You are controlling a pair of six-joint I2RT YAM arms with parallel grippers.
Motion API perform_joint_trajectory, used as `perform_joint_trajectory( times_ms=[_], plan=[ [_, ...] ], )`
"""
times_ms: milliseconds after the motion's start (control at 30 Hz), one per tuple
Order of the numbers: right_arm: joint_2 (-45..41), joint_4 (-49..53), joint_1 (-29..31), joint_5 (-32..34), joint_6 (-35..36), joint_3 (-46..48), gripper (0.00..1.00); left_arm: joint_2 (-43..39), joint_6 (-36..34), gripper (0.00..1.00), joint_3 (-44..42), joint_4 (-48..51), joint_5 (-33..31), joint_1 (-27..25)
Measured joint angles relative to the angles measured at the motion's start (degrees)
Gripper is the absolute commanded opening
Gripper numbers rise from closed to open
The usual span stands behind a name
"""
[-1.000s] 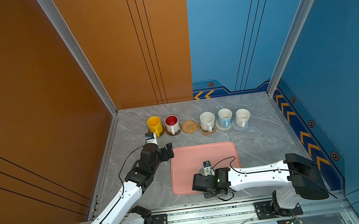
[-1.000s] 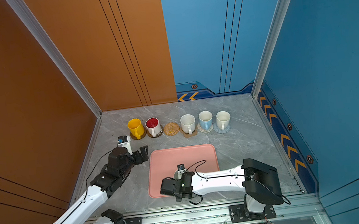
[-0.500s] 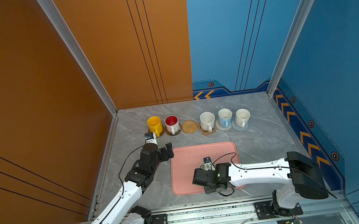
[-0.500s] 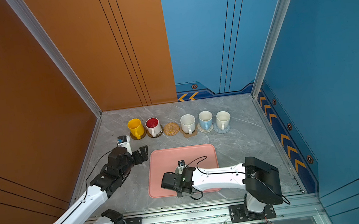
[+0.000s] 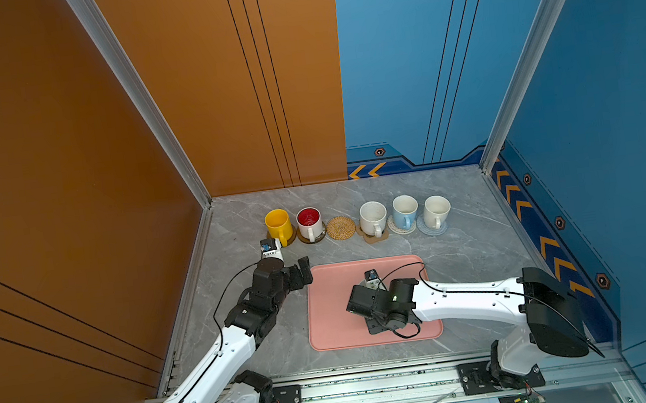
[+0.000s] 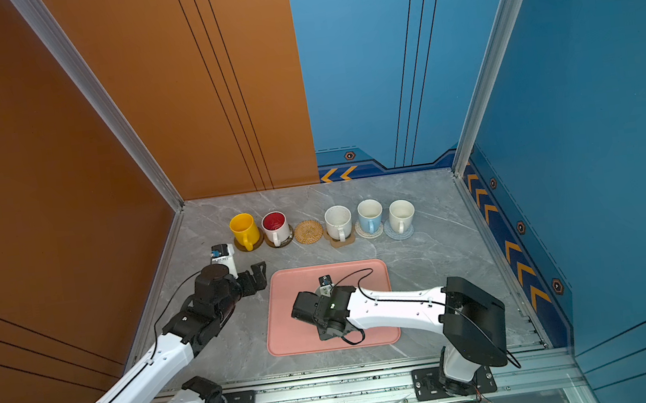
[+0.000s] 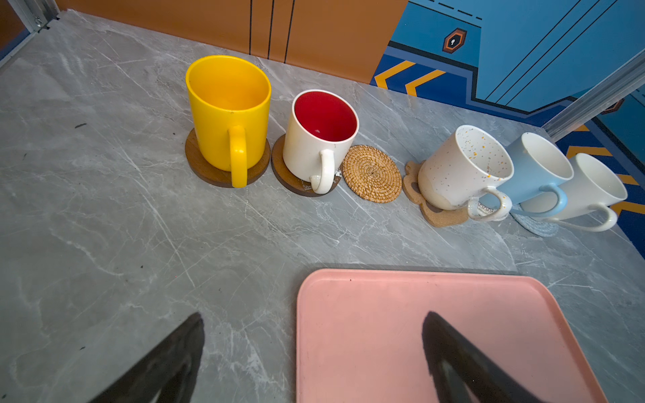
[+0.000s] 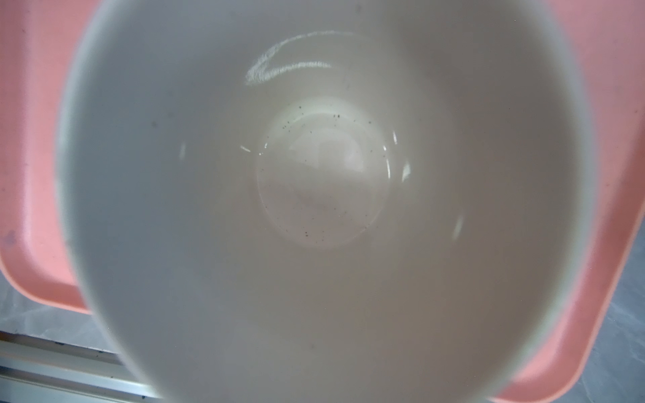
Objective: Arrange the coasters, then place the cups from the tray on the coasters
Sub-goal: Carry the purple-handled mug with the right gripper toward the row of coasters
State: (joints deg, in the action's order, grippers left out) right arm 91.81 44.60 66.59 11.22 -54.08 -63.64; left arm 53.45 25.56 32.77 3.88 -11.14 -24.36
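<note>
Five cups stand in a row at the back, each on a coaster: yellow point(image 5: 277, 223), white with red inside point(image 5: 309, 221), speckled point(image 5: 372, 215), light blue point(image 5: 404, 207), plain white point(image 5: 436, 209). Between them the tan woven coaster point(image 5: 341, 228) point(image 7: 371, 173) lies bare. My right gripper point(image 5: 357, 305) point(image 6: 305, 307) hangs over the pink tray point(image 5: 332, 327), shut on a cup point(image 8: 321, 174) whose pale inside fills the right wrist view. From above, the gripper hides that cup. My left gripper point(image 5: 301, 274) point(image 7: 314, 317) is open and empty at the tray's far left corner.
The orange wall runs along the left and the blue wall along the right. A metal rail point(image 5: 378, 388) crosses the front, just beyond the tray's near edge. Bare grey marble floor point(image 5: 470, 251) lies between the tray and the row of cups.
My right gripper has moved over the tray away from the front rail, towards the row of cups. The left arm has stayed where it was.
</note>
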Motion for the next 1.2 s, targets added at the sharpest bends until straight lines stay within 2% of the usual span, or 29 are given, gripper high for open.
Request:
perform_joint_trajectory(
  times_ms=[1200],
  plan=[
    [4.0,-0.2,-11.5,-3.7,13.8,-9.9,0.0,5.3,0.9,0.98,0.0,-2.2,-0.6,1.6]
  ],
)
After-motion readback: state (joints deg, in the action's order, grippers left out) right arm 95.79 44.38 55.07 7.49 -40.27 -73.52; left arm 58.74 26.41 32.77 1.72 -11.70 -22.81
